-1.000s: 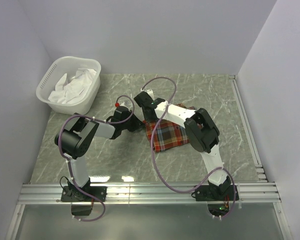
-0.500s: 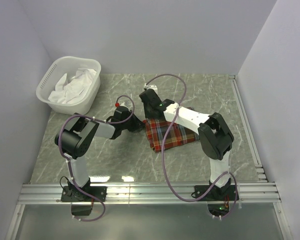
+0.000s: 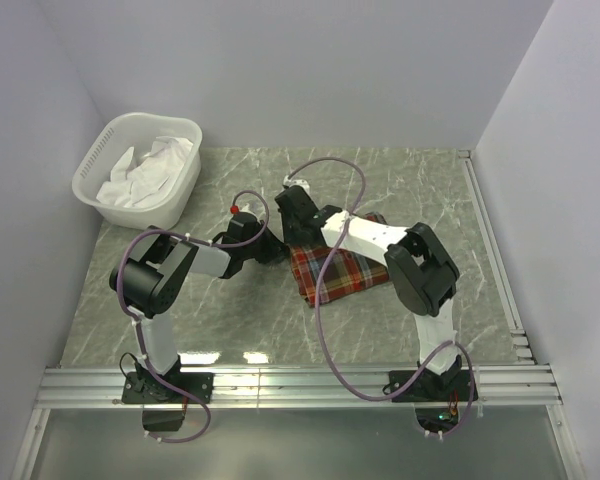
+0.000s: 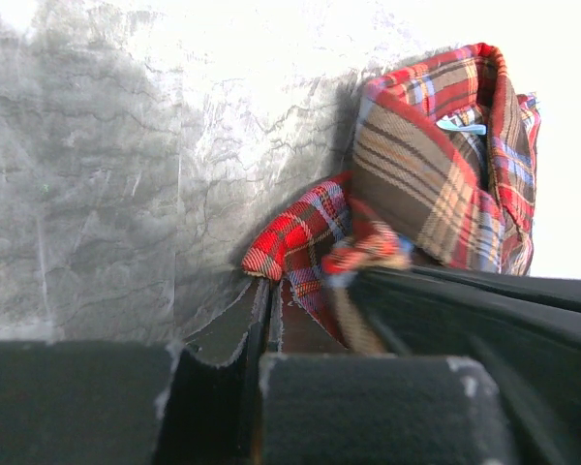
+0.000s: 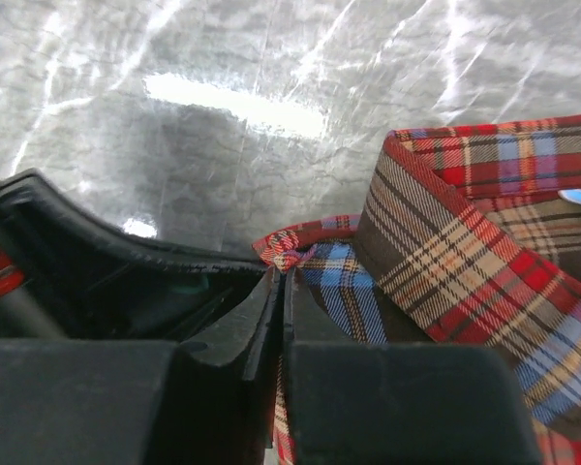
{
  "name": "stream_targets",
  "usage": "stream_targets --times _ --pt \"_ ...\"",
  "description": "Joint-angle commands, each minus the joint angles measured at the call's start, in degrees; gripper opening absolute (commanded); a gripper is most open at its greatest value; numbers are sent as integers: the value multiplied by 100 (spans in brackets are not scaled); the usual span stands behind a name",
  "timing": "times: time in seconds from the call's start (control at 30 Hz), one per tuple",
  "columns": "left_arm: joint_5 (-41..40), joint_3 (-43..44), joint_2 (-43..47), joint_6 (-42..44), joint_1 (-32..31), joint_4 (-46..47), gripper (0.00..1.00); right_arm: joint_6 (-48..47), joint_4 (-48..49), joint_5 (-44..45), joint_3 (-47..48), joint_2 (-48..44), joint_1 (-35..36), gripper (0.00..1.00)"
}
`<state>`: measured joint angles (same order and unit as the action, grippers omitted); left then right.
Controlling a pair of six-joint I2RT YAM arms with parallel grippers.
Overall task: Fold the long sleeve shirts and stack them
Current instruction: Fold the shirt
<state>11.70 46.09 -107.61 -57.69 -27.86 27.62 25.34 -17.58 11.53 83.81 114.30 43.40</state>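
The plaid shirt lies as a folded bundle about the middle of the tabletop, well clear of the near edge where the arm bases sit. Its long axis runs roughly left to right, with the right end tipped slightly toward the far edge.

Both pincers work at the bundle's left end, so the whole shirt lies to the right of them. The left pincer comes in low from the left side and sits at the farther part of that left edge. Its jaws are closed tight on a small tuck of red-and-blue check, and the left wrist view shows the cloth pinched between them with the collar standing up just beyond.

The right pincer reaches across the shirt from the right and meets the same edge a little farther back, at the far-left corner. Its jaws are all but closed, with a thin fold of plaid caught between the tips. The two pincers are just beside each other, and the left is the nearer to the front edge.

By my reading, any coming fold or pull must travel rightward along that long axis, since the cloth extends only that way from both grips.

A basket holding white cloths sits at the far-left corner, well apart.
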Motion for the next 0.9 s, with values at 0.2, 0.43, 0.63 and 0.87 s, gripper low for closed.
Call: stream_targets --times 0.2,0.43,0.63,0.87 --pt "-256 -196 372 109 -36 -115 22 -20 98 24 389 -91 72 44" --pt "-642 -346 1048 -84 -27 -755 48 -135 -438 551 409 -1049 -147 57" --pt "-1099 -381 2050 -243 -53 -1767 90 198 -274 141 -996 -2200 -1146 61" --pt "-1224 1004 2168 30 -615 -2683 86 734 940 -2039 -3062 -3781 -2763 63"
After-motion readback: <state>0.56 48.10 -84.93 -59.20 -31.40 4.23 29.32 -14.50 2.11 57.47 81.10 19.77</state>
